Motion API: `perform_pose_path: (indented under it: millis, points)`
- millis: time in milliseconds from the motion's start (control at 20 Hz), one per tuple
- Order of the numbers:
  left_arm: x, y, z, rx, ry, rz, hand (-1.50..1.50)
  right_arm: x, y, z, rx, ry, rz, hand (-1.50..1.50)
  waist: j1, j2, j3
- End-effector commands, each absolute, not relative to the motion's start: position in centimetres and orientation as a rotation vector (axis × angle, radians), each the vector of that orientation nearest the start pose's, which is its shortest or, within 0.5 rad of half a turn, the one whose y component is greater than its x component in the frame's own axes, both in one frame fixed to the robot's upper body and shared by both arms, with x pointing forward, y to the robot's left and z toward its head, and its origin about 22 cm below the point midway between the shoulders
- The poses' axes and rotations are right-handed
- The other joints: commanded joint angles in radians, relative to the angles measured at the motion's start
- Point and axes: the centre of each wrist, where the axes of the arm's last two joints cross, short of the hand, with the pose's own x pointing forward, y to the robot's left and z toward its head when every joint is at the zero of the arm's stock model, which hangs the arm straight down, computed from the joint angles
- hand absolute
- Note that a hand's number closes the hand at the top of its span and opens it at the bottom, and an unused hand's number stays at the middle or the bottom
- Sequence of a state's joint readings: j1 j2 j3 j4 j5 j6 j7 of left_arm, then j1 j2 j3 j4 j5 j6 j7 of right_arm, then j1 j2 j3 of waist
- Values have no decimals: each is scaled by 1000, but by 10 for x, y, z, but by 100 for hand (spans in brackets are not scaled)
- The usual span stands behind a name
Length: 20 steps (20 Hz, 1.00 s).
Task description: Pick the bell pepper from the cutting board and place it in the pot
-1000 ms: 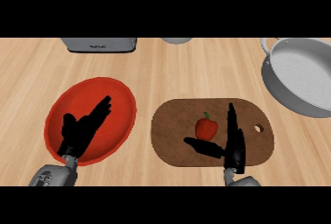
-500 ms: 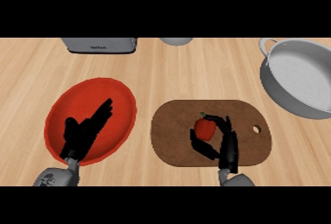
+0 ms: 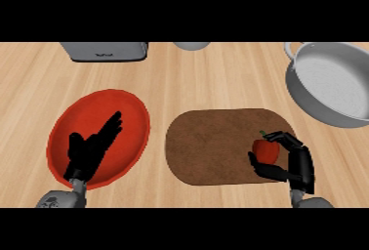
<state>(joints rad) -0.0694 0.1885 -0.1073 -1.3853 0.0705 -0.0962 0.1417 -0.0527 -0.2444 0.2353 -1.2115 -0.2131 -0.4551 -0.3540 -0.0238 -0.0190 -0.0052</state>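
My right hand [image 3: 288, 163] wraps the bell pepper [image 3: 266, 151] above the cutting board [image 3: 209, 146]; plate [image 3: 133, 110] left of the board, pot [image 3: 331, 85] behind-right

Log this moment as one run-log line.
phase: lift | right hand: curled round bell pepper above cutting board | left hand: open over red plate | pot: empty

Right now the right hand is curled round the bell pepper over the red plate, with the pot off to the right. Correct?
Not quite. The head view shows the right hand curled round the bell pepper over the cutting board; the pot placement holds.
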Motion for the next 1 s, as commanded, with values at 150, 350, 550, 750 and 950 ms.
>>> perform_pose_path:
  millis: [150, 350, 550, 750, 950]
  points:
    - [248, 258, -26, -21, -1279, -220, 0, 205, -439, -16, -457, -1612, 76, 150, -37, 20, 15]
    - [252, 246, -21, -48, -1296, -244, 0, 180, -519, 22, -468, -1668, 60, 150, -8, 26, 15]
    - [251, 243, -26, -70, -1271, -277, 0, 141, -570, 30, -548, -1678, 106, 150, 25, 29, 15]
    - [256, 236, -20, -70, -1289, -311, 0, 129, -602, 55, -662, -1678, 174, 150, 43, 28, 13]
    - [258, 245, -22, -72, -1287, -326, 0, 162, -604, 73, -780, -1693, 268, 150, 55, 28, 10]
